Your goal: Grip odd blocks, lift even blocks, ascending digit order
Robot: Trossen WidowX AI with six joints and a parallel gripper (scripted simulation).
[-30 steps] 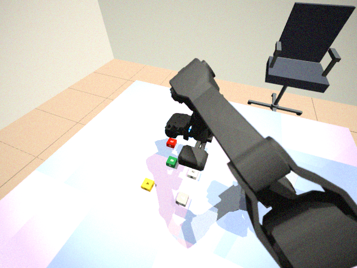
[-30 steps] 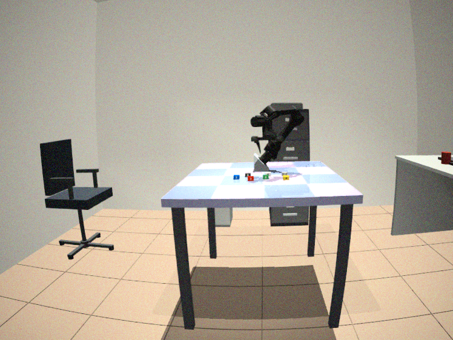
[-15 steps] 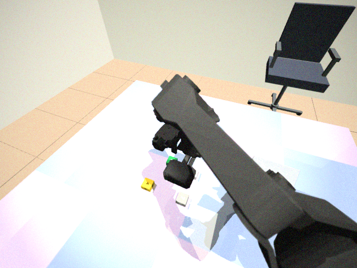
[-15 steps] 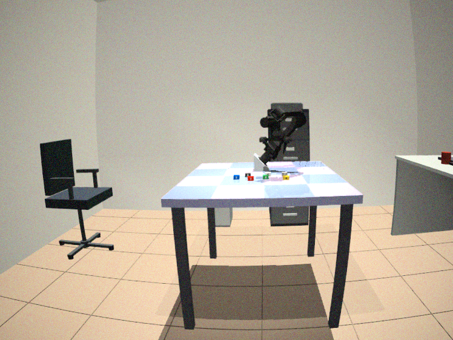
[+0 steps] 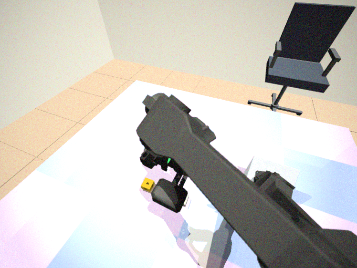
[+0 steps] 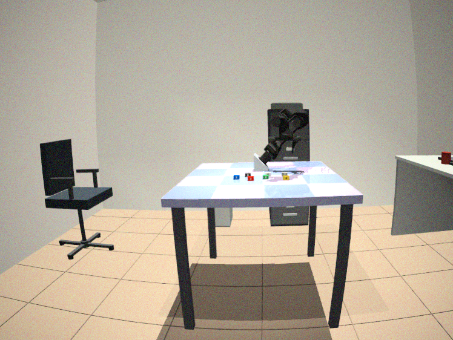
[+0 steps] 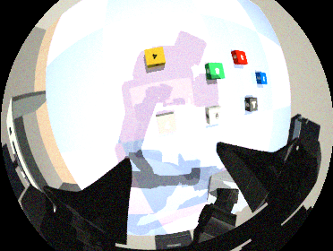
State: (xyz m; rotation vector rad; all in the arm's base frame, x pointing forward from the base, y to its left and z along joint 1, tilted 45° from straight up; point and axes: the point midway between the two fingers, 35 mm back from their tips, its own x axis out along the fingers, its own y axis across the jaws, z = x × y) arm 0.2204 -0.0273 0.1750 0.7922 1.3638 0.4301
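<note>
Pastel-checked table (image 6: 205, 197) on a tiled floor (image 6: 109, 292), office chair (image 6: 69, 183) off to one side. Arm (image 5: 219, 178) reaches over the blocks, gripper (image 7: 178, 168) high above them, jaws spread, empty.

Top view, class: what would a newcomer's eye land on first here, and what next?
The dark arm fills the top view, running from the lower right towards the middle of the pale table. Beside its open gripper sits a yellow block. An office chair stands on the tiled floor beyond.
</note>
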